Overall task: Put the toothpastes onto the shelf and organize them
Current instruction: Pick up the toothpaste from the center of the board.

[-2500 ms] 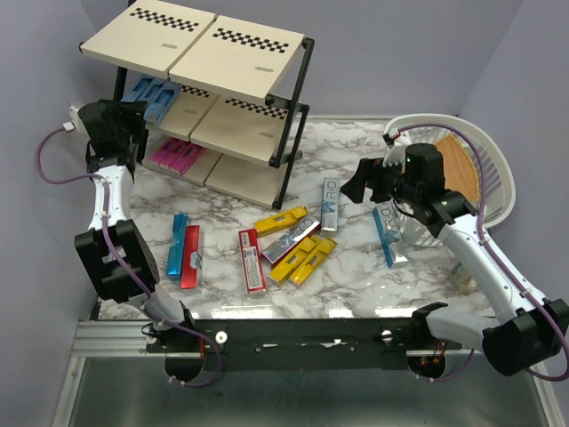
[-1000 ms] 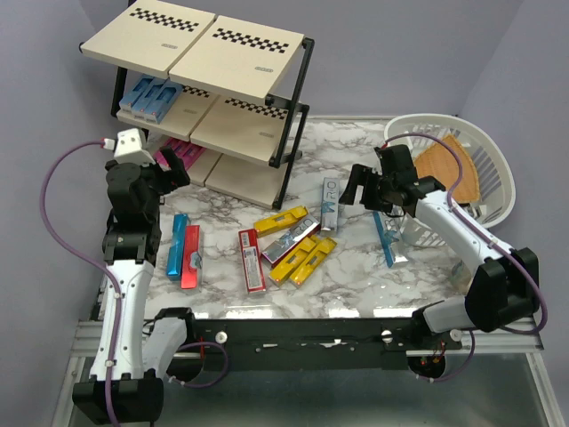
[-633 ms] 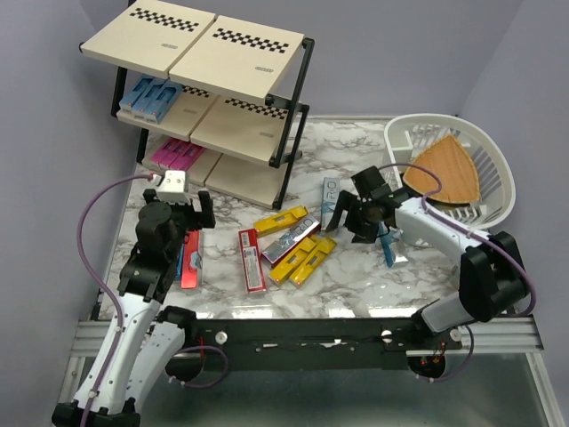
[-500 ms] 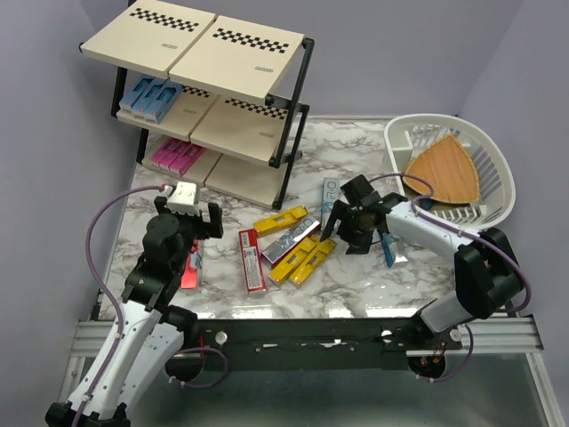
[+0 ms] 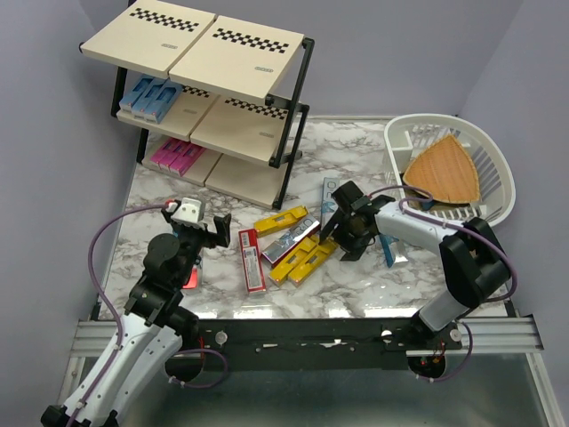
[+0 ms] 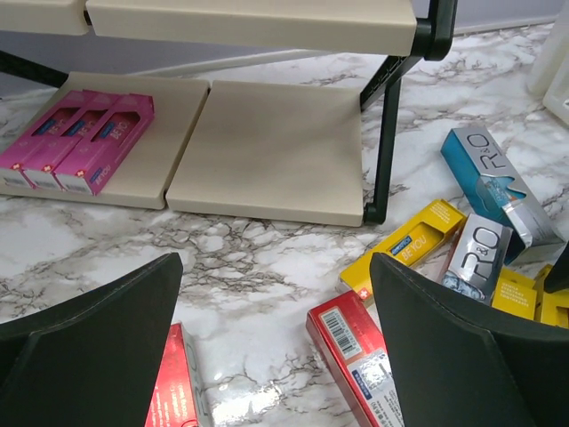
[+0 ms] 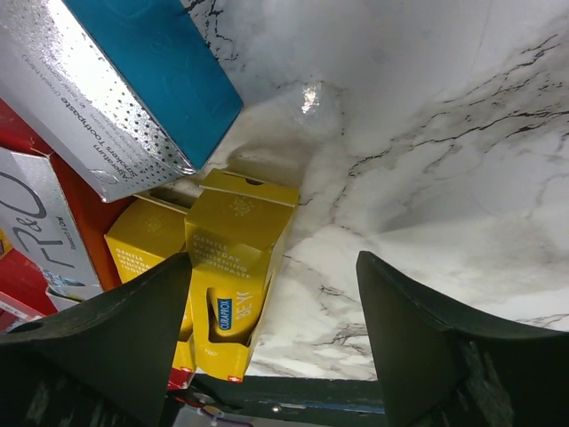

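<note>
A: How does the left gripper stand?

B: The left gripper (image 5: 213,235) hangs over the near left part of the marble table (image 5: 356,147). Its jaws are spread fully wide, and they hold nothing and touch nothing.

A: What does its own camera add?

B: It looks under the shelf (image 6: 267,133) at the far left. Three pink toothpastes (image 6: 76,142) lie side by side on the left bottom board. The top view alone shows the light blue toothpastes (image 5: 151,96) on the middle tier, also at the left.

A: And the loose boxes?

B: They lie on the table in the middle. A red toothpaste box (image 5: 252,260) is just right of the left gripper, and right of it the yellow and silver ones make a small heap.

A: The right gripper?

B: The right gripper (image 5: 338,237) is low at the right end of this heap, with its jaws partly apart. In the top view the gripper covers what is under it. The right wrist view shows the end of a yellow toothpaste box (image 7: 236,258) between the fingers, not clamped. I cannot tell if a finger touches it. A silver and teal toothpaste box (image 7: 89,107) lies just beyond it.

A: Farther right?

B: A white basket (image 5: 493,156) with a wedge board (image 5: 443,171) inside, seen only from the top.
</note>
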`<act>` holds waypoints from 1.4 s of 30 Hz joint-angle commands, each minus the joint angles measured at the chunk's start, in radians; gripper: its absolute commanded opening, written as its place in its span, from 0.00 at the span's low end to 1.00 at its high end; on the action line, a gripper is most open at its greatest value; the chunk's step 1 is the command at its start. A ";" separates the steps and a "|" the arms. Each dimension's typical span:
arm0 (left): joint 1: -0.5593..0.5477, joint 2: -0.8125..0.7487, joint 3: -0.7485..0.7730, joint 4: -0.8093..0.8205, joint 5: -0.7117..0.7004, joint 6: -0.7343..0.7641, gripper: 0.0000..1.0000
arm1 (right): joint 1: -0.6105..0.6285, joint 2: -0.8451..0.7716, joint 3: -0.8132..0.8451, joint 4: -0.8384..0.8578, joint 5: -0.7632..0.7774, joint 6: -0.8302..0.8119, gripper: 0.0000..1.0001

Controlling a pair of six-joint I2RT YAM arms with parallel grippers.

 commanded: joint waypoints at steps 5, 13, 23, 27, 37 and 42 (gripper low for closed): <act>-0.026 -0.030 -0.018 0.053 -0.007 0.019 0.99 | 0.006 0.060 -0.002 -0.008 0.042 0.061 0.80; -0.035 -0.018 -0.019 0.054 0.002 0.021 0.99 | 0.009 0.080 0.043 -0.022 0.065 0.047 0.74; -0.045 0.025 -0.015 0.061 0.067 0.019 0.99 | 0.010 -0.010 -0.033 -0.010 0.060 0.040 0.59; -0.052 0.056 -0.002 0.054 0.146 0.008 0.99 | 0.010 -0.058 -0.039 0.009 0.054 0.029 0.45; -0.068 0.188 0.053 0.034 0.367 -0.076 0.99 | 0.010 -0.141 -0.050 0.104 -0.015 -0.029 0.32; -0.081 0.202 0.031 0.103 0.511 -0.127 0.99 | 0.010 -0.251 -0.062 0.200 -0.036 -0.057 0.31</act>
